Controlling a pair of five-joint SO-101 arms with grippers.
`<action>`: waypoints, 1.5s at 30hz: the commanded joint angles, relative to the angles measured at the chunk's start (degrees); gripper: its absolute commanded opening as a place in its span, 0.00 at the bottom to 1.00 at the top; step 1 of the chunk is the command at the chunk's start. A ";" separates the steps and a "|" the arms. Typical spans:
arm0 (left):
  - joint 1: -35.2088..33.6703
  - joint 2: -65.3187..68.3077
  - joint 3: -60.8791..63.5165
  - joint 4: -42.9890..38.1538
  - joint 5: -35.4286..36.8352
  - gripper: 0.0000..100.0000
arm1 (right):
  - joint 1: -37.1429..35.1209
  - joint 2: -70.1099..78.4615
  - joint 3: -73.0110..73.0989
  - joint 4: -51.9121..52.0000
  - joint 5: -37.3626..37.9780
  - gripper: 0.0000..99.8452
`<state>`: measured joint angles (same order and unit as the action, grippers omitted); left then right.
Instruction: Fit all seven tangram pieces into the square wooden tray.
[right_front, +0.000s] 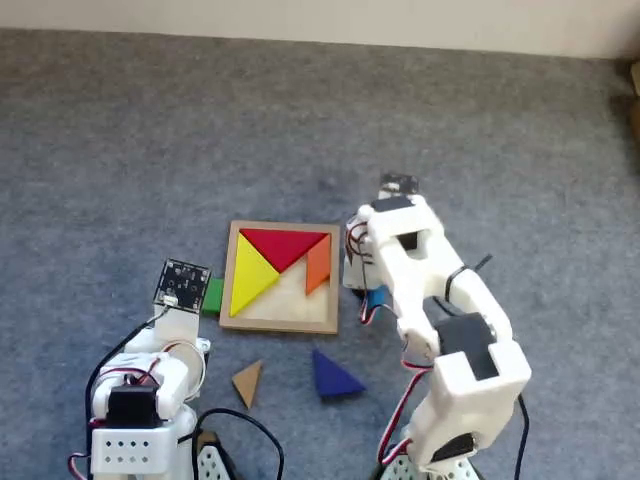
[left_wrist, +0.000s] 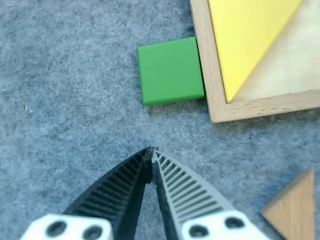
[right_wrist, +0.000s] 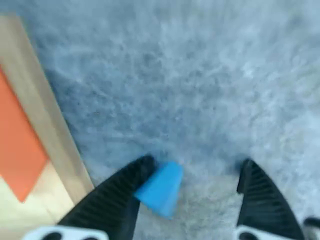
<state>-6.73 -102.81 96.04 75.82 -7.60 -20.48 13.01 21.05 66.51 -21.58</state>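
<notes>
high view / tray: the square wooden tray (right_front: 283, 325) is lying mid-worktop (right_front: 150, 130) and holding a red triangle (right_front: 285, 245), a yellow triangle (right_front: 250, 275) and an orange parallelogram (right_front: 318, 266); part of its floor is showing bare.
high view / loose pieces: a green square (right_front: 212, 294) is sitting against the tray rim on the left arm's (right_front: 145, 395) side. A tan triangle (right_front: 247, 381) and a dark blue triangle (right_front: 333, 376) are lying apart in front of the tray. A light blue piece (right_front: 377, 296) is lying beside the rim under the right arm (right_front: 440, 300).
left wrist view / gripper: the left gripper (left_wrist: 151, 152) is hovering with fingers pressed together, empty, near the green square but not touching it.
left wrist view / handling: the green square looks like thin painted wood, so it is probably light and stiff with slick faces. One edge is lying against the rim, so the two edges running away from the rim are offering the free hold.
right wrist view / gripper: the right gripper (right_wrist: 197, 167) is standing spread, pinching nothing. The light blue piece is touching one finger (right_wrist: 131, 180), well apart from the other.
right wrist view / handling: this piece is probably equally light and rigid. A hold across its edges, low at the worktop, is looking safest, since a light piece may skid before both fingers meet it.
</notes>
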 joint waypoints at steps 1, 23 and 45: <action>-0.75 -2.07 1.19 0.26 -0.09 0.01 | -0.92 1.71 -1.80 0.40 -0.18 0.27; -0.75 -2.07 1.19 0.26 -0.09 0.01 | -0.75 2.15 -3.91 0.66 7.12 0.04; -0.75 -2.07 1.19 0.26 -0.09 0.01 | -0.75 -20.44 4.00 5.05 9.23 0.19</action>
<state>-6.73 -102.81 96.04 75.82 -7.60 -21.01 1.85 21.49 70.64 -12.70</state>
